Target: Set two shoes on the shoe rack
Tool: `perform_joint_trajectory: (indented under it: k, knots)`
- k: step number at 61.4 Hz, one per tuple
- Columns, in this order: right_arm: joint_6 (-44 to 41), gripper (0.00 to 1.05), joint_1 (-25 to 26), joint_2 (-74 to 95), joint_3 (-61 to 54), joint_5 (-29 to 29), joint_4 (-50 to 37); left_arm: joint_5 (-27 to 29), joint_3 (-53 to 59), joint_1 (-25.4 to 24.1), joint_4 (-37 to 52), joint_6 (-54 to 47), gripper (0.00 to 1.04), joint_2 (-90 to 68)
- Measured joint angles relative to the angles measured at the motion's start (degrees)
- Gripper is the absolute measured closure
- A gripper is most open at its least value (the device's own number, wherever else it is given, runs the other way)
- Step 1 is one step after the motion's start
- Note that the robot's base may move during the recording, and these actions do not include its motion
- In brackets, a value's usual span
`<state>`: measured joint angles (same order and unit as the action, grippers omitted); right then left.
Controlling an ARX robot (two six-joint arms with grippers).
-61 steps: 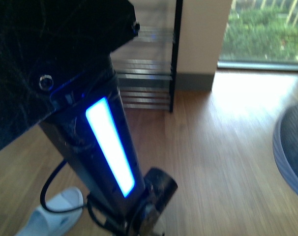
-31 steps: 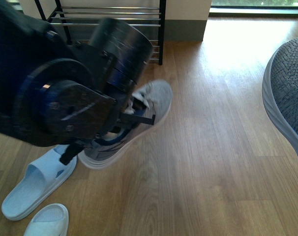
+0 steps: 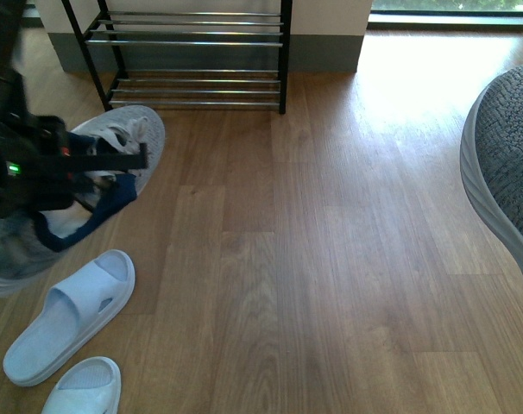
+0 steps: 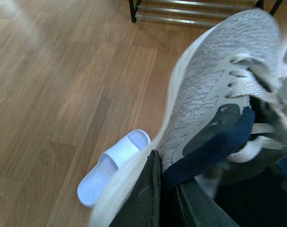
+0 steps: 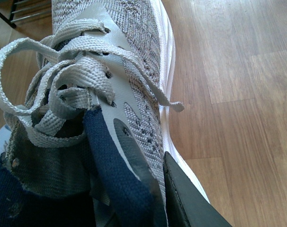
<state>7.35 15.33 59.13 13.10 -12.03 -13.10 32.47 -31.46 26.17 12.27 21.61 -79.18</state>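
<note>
The left gripper (image 4: 171, 201) is pinching the dark navy collar of the first sneaker (image 4: 214, 80), its black fingers pressed together on the fabric. It is carrying the shoe at the left of the front view, toe pointing up-frame toward the shoe rack (image 3: 192, 40) at the upper left. The right gripper (image 5: 155, 208) is showing one dark finger (image 5: 183, 196) against the outer wall of the second sneaker (image 5: 139, 42) and appears to be clamping that wall. This shoe is hanging large at the right edge of the front view, well apart from the rack. Two pale sandals (image 3: 67, 319) are lying on the wooden floor (image 3: 330, 259) at the lower left, below the carried shoe. For a good placement, the left arm should be levelling the white sole, bringing it across several chrome bars rather than between them, and leaving room beside it for the second sneaker.
</note>
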Motion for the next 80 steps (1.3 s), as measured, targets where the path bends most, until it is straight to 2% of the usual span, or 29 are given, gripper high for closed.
perform_joint_trajectory:
  k: [7,17,28,80]
  knots:
    - [0.0,1.03,0.0,0.0,0.0,0.0,0.0,-0.2,1.8,-2.1,-3.5,-0.7,1.03,10.2]
    - [0.0,1.03,0.0,0.0,0.0,0.0,0.0,3.2,2.9,-5.4,-13.0,-4.0,1.03,29.3]
    - [0.0,1.03,0.0,0.0,0.0,0.0,0.0,4.5,3.4,-5.3,-18.2,-6.4,1.03,39.7]
    - [0.0,1.03,0.0,0.0,0.0,0.1,0.0,4.8,4.0,-5.0,-18.6,-8.0,1.03,40.9]
